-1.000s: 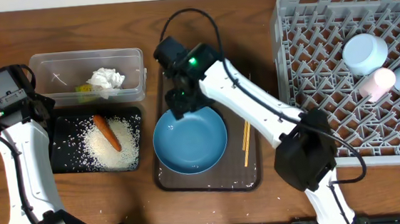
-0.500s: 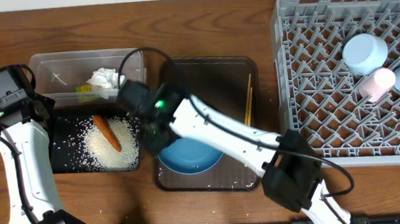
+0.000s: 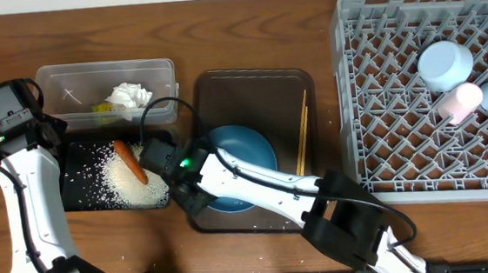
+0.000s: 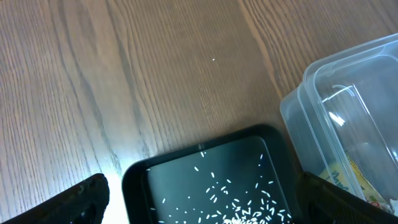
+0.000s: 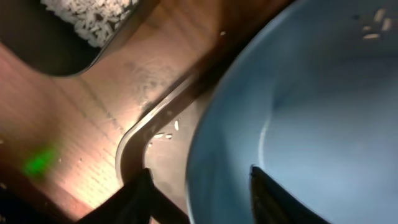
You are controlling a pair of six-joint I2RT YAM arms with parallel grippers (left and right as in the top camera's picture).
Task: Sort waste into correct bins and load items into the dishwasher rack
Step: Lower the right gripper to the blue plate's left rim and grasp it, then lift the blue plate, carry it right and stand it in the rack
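The large round blue dish (image 3: pixel 245 149), smooth and glossy, is being carried by the dark brown serving tray (image 3: pixel 254 96) near the middle of the wood-grain surface (image 4: pixel 124 74). Its left rim is being straddled by the right end effector (image 5: pixel 206 196). The fingers (image 5: pixel 140 196) are being held apart, one outside and one inside the rim.

The left end effector (image 4: pixel 214 202) is being held wide apart and empty over the shallow black tray (image 4: pixel 134 174), where white rice grains (image 3: pixel 130 185) and an orange carrot (image 3: pixel 130 161) are lying. Crumpled tissue (image 3: pixel 129 96) and a yellow-green wrapper (image 4: pixel 348 177), its print unreadable, are being held in the clear plastic tub (image 3: pixel 103 67). The grey lattice rack (image 3: pixel 384 143) is standing at the right.
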